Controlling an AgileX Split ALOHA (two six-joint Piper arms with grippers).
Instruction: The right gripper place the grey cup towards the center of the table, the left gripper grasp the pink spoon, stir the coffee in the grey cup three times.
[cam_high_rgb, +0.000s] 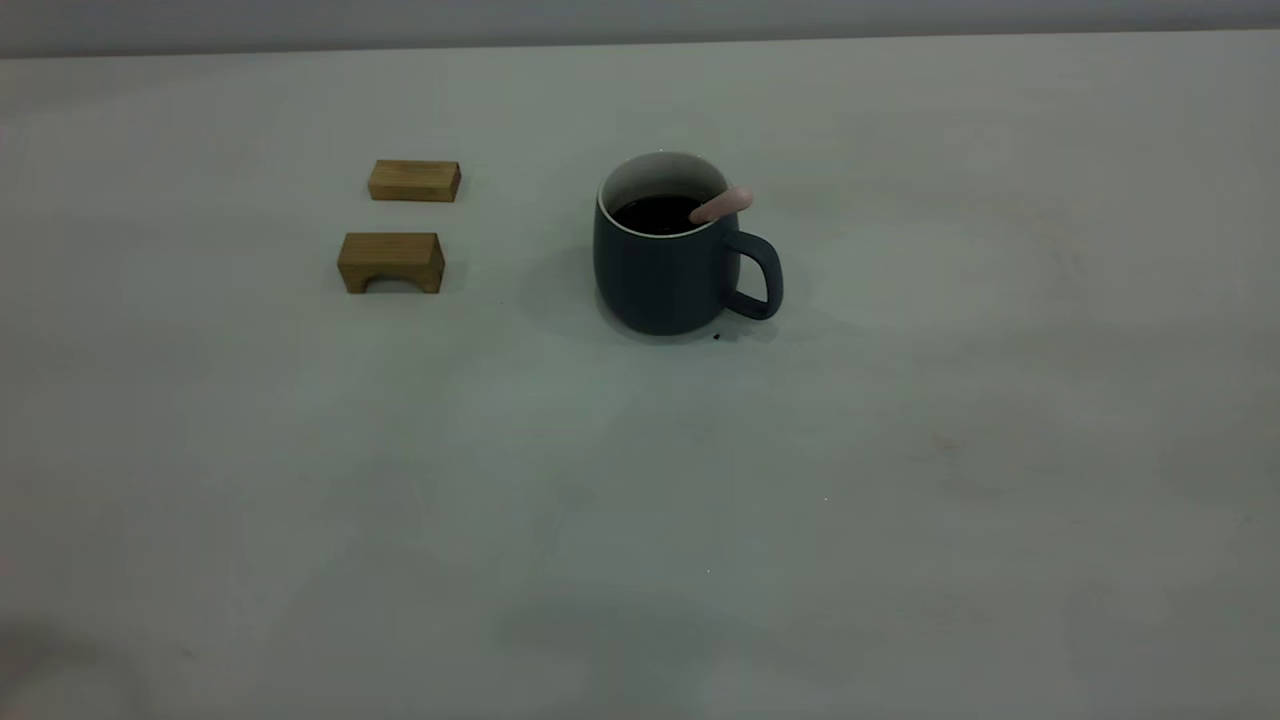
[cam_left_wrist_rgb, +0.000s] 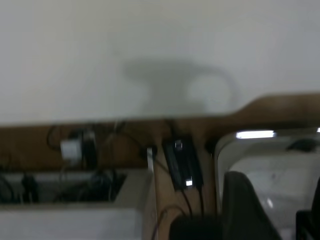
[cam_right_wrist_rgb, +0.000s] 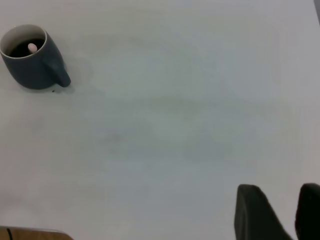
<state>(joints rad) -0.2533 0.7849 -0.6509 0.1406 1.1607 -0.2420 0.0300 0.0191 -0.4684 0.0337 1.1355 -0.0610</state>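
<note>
Right wrist view: grey cup (cam_right_wrist_rgb: 31, 62) well apart from empty, parted right end effector (cam_right_wrist_rgb: 285, 212).

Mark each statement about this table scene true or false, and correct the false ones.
1. The pink spoon stands in the grey cup, its handle leaning on the rim. True.
2. The cup is empty. False: it holds dark coffee.
3. Two wooden blocks sit on the table to the cup's left in the exterior view. True.
4. The right gripper is clamped on the cup's handle. False: it is open and far from the cup, holding nothing.
5. The cup lies tipped on its side. False: it stands upright.
</note>
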